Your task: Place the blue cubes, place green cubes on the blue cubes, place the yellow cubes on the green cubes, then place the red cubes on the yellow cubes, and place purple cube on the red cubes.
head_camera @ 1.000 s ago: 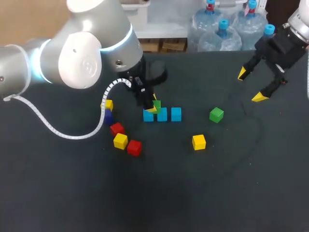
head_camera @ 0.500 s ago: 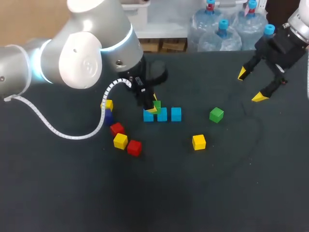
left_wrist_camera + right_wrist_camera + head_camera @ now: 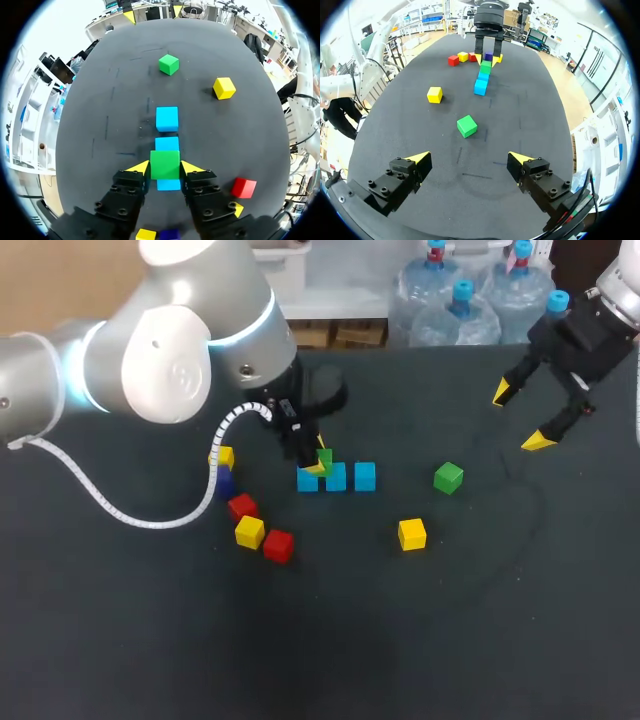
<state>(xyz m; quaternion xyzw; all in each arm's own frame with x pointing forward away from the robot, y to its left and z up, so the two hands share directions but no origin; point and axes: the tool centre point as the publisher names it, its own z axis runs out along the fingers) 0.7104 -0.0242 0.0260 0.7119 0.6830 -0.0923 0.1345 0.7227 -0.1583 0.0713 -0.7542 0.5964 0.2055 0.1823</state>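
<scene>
A small green cube [image 3: 165, 164] is clamped between the yellow tips of the left gripper [image 3: 166, 168], over the gripper's end of a row of three light-blue cubes [image 3: 167, 118]; whether it rests on them I cannot tell. Farther right on the dark table [image 3: 330, 640] lie a second green cube [image 3: 448, 477] and a yellow cube [image 3: 412, 534], well apart. The right gripper [image 3: 520, 417] hangs above the far right, fingers spread wide around nothing.

Three blue cubes [image 3: 336, 478]: one straight row, mid-table.
Held green cube [image 3: 165, 161]: over the row's left end, clamped in left gripper [image 3: 165, 168].
Loose green cube [image 3: 449, 477], lone yellow cube [image 3: 412, 534]: right of the row, apart.
Red cubes [image 3: 278, 545], yellow cubes [image 3: 249, 532], purple cube [image 3: 224, 481]: clustered left.
</scene>
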